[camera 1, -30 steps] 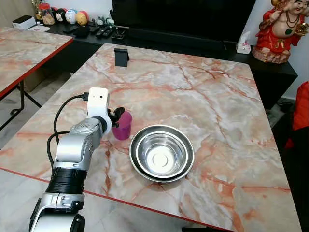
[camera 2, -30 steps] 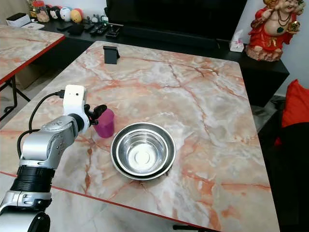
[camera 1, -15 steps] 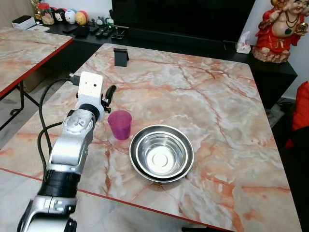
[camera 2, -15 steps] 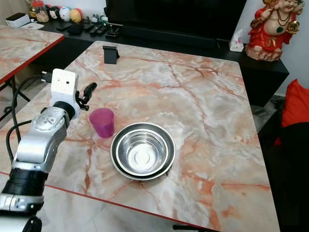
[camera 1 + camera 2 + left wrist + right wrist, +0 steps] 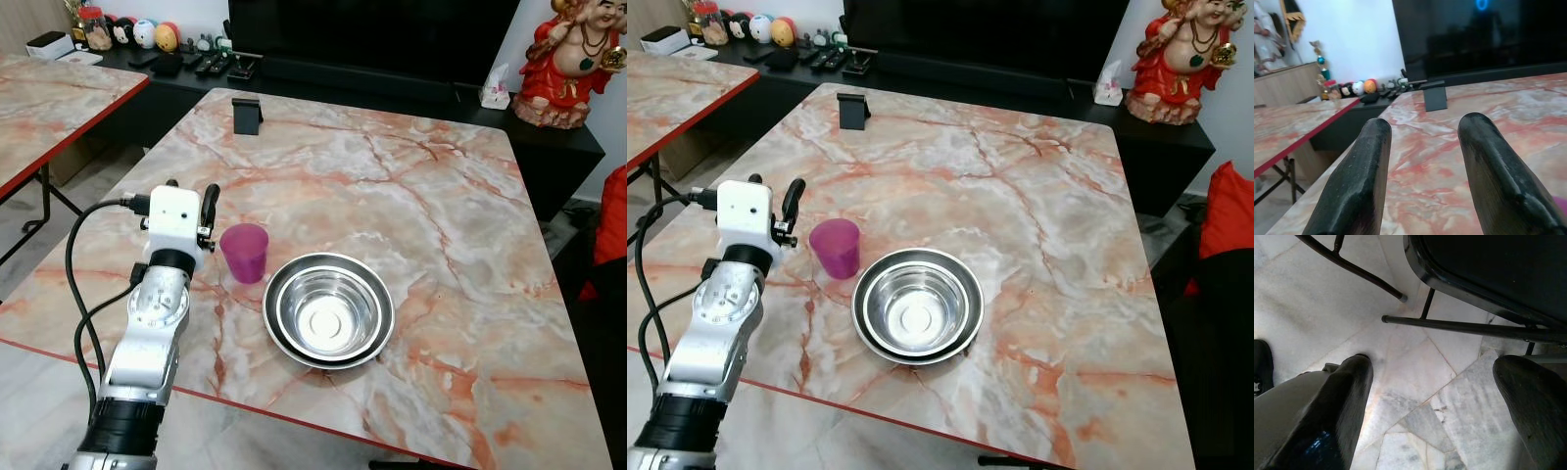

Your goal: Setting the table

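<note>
Head views: pink cup (image 5: pixel 244 252) stands upright on the bench (image 5: pixel 411 196), just beside the 2 nested steel bowls (image 5: pixel 328 310) — a place setting, likely.

Left wrist: left gripper (image 5: pixel 1422 166) fingers apart, empty, free of the cup.

Right wrist: right gripper (image 5: pixel 1435 396) fingers wide, idle over floor.

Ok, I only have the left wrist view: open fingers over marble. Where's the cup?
Observer: The purple cup stands upright on the table, just to the right of the left end effector, not touching it.
Operator: Anything beside it?
Observer: A steel bowl sits to the cup's right, nearer the front edge.
Operator: And the right arm?
Observer: The right end effector hangs open over the floor tiles, by black furniture legs.
</note>
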Tool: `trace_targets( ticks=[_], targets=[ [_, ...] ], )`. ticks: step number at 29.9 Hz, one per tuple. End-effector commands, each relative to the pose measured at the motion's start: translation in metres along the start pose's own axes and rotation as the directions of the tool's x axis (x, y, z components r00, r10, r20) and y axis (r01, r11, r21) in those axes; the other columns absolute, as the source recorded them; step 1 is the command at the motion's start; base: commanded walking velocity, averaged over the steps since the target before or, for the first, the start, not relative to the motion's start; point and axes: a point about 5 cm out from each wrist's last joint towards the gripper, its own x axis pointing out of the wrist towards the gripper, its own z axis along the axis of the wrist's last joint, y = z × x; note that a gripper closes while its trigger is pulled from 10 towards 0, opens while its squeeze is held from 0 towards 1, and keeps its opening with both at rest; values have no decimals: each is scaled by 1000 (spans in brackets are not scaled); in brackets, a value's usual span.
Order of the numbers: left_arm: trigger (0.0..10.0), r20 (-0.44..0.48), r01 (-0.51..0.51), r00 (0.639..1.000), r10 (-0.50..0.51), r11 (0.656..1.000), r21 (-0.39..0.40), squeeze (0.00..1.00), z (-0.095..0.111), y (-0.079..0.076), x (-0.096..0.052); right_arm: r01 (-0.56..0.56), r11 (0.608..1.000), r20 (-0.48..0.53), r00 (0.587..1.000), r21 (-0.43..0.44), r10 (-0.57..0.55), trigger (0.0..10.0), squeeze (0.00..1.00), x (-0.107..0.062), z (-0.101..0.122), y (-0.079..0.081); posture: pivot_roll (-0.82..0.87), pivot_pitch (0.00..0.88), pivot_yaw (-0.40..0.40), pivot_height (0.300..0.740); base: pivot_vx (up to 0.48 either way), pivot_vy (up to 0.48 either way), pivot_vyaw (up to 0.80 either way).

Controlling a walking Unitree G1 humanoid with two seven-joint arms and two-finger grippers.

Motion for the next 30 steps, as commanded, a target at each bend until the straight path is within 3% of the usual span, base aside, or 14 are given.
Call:
trace_targets(
  ticks=[1, 8, 15, 18, 30],
  targets=[
    [10000, 50, -25, 998, 24, 1000, 15, 0, 8, 1, -1, 20, 1000, 0, 1000, 0, -20, 10000, 0, -1, 0, -6, 88, 0, -74, 740, 0, 0, 0],
    [10000, 63, -43, 997, 42, 999, 20, 0, 4, 4, -3, 35, 999, 0, 999, 10, -35, 10000, 0, -1, 0, -6, 84, 0, -70, 740, 0, 0, 0],
    [10000, 83, -39, 996, 38, 999, 19, 0, 6, 4, -1, 95, 973, -27, 995, 210, -92, 10000, 0, -1, -8, -6, 72, 0, -62, 740, 0, 0, 0],
    [10000, 88, -39, 995, 37, 999, 19, 0, 7, 4, 0, 102, 978, -34, 995, 183, -97, 10000, 0, -1, -8, -6, 70, 0, -57, 740, 0, 0, 0],
    [10000, 98, -23, 995, 24, 1000, -5, 0, 7, 1, 3, 112, 971, -41, 994, 209, -106, 10000, 0, -1, -9, -5, 49, 0, -44, 740, 0, 0, 0]
  ],
)
